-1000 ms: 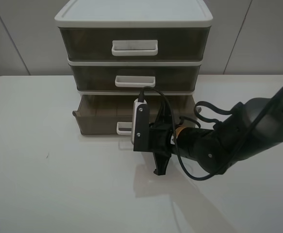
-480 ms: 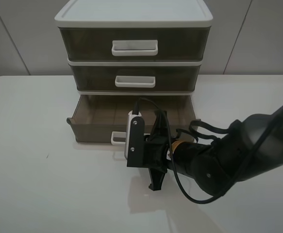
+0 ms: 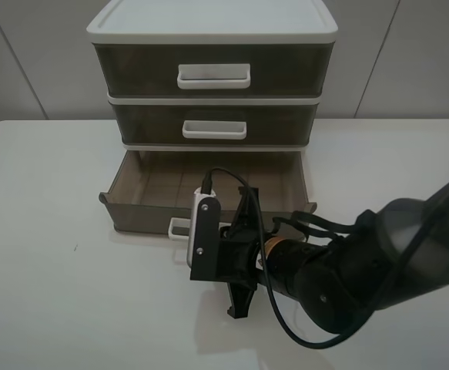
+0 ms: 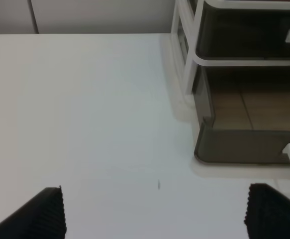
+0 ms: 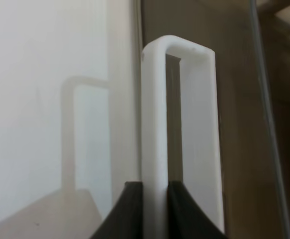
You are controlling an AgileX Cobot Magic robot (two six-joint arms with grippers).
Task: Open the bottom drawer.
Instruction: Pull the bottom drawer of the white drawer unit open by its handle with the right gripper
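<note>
Gleaming table (image 3: 47, 293), pale wall (image 3: 24, 54), bottom drawer (image 3: 139, 216)

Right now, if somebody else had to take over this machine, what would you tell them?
Right tool: shut on the white handle of the bottom drawer.
Left tool: open, empty, over the table beside the cabinet.
Done: bottom drawer stands well out; the top drawer and middle drawer are shut.
Left: pull further if full travel is wanted, then release.

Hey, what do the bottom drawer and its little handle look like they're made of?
The bottom drawer looks like smoky-brown translucent plastic: tinted walls, moulded ribs across the floor. Its handle seems opaque white plastic, smooth, slightly glossy, one moulded loop.
</note>
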